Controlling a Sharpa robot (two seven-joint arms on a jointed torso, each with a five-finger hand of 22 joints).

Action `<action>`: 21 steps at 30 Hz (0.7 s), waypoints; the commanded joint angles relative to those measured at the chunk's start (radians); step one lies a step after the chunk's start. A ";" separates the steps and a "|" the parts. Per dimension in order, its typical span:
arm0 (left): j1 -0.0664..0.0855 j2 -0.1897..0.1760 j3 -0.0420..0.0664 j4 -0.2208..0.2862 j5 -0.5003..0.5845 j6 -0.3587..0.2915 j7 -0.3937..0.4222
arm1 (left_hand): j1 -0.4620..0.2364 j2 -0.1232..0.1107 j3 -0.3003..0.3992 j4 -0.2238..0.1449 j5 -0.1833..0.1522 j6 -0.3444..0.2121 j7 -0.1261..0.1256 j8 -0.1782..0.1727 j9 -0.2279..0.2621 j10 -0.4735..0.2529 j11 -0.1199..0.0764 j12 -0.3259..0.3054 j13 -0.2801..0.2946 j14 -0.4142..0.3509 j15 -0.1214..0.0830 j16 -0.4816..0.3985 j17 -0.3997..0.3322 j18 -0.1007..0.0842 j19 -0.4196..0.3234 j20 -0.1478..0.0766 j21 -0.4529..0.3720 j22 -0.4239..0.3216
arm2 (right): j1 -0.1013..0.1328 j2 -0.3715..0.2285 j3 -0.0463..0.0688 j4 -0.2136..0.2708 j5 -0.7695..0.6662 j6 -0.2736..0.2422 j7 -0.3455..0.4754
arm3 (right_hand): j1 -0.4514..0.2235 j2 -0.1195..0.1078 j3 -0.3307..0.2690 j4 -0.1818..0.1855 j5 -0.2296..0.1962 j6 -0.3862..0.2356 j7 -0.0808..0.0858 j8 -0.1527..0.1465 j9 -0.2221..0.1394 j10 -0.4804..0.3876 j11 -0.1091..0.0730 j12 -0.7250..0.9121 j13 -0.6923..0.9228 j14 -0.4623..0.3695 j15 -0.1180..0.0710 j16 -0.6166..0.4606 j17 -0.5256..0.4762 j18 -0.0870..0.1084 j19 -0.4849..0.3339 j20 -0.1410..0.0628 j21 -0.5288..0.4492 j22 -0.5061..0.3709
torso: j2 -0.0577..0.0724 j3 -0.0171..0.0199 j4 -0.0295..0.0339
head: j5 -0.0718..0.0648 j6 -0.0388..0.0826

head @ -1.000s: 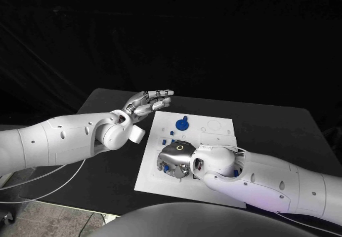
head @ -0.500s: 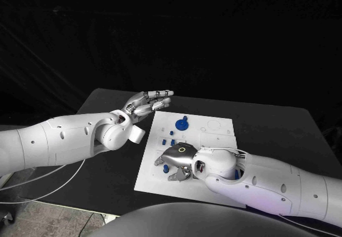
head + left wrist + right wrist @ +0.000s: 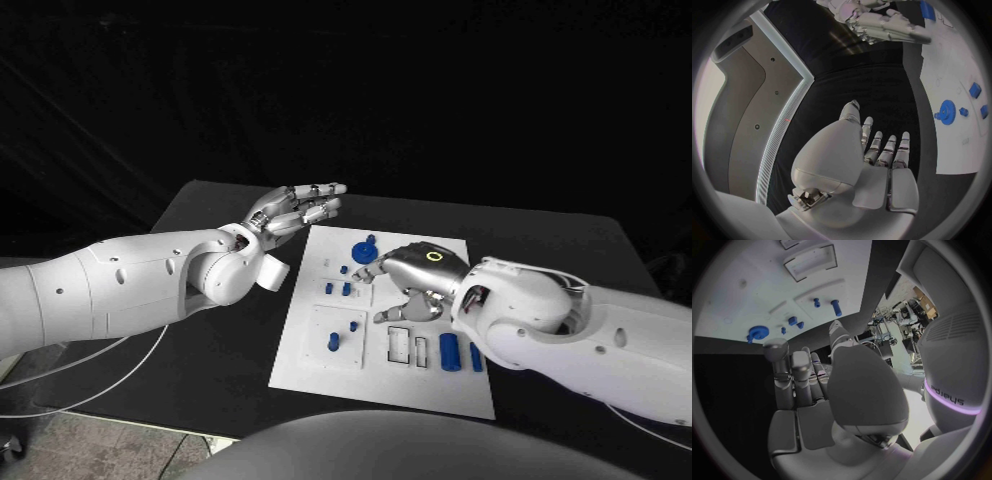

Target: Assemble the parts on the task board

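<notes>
The task board (image 3: 378,375) is lying flat in the middle of the counter (image 3: 562,250), and the blue parts are sitting across it: a round gear-like part (image 3: 366,253) near the far edge, small pegs (image 3: 336,289) on the left half, a short piece (image 3: 335,341) toward the near left, and two elongated pieces (image 3: 450,350) beside the recessed white slots (image 3: 398,344). We are seeing the right hand (image 3: 414,283) hovering over the board's centre with its fingers curled downward; it appears to be holding nothing, though the underside of the fingers is partly hidden, so we are offering that with some caution. The left hand (image 3: 296,210) is resting in the air just beyond the board's far left corner, fingers extended and apart, holding nothing.

We are judging the main risks as follows. The curled right fingers are hanging close to the pegs and the gear-like part, so a descent aimed at one piece could be knocking a neighbour out of its seat. The small parts are offering little surface, so a pinch slightly off-centre could be flicking one across the board or onto the dark counter. Downward pressure could also be shifting the unheld board.
</notes>
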 commanded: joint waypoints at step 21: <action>-0.003 0.014 -0.004 -0.015 0.006 0.029 0.009 | 0.014 0.008 0.000 -0.001 0.010 0.008 -0.004 0.007 0.002 0.001 0.009 0.002 0.001 0.005 0.002 0.006 0.001 -0.010 0.008 -0.002 0.003 -0.004 | 0.030 -0.265 -0.011 0.051 0.226 0.201 -0.346 | -0.413 0.156 -0.083 -0.002 0.118 0.316 -0.106 0.261 0.222 0.808 -0.137 1.264 1.437 0.280 -0.105 0.382 0.567 -0.117 0.271 -0.096 0.722 0.245 | -0.004 -0.0012 -0.0029 | -0.046 0.000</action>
